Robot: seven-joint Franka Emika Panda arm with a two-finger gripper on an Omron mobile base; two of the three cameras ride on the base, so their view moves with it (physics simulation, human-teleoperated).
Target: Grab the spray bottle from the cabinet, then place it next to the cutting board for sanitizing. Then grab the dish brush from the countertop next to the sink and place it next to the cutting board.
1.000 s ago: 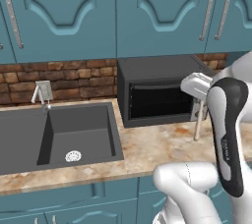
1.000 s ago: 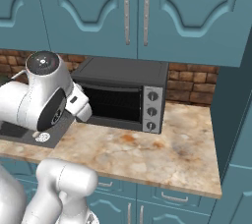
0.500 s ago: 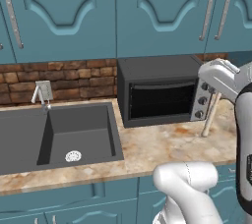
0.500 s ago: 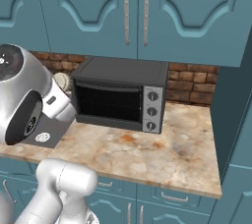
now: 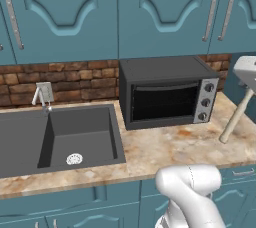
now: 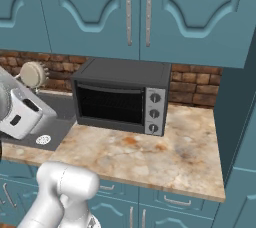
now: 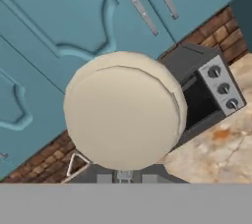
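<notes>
I found the dish brush (image 7: 125, 112) held directly ahead of the tool, above the bench (image 5: 170, 147); I could not tell the tool's grip state.

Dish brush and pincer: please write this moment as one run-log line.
dish brush: carried, off countertop | head toward hand camera | pincer: fingers hidden | toaster oven: behind

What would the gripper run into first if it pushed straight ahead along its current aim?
Past the dish brush head in front of the hand camera, the line runs toward the left end of the toaster oven and the brick backsplash, below the teal cabinet doors. Probably the oven or backsplash first, though depth is unclear.
</notes>
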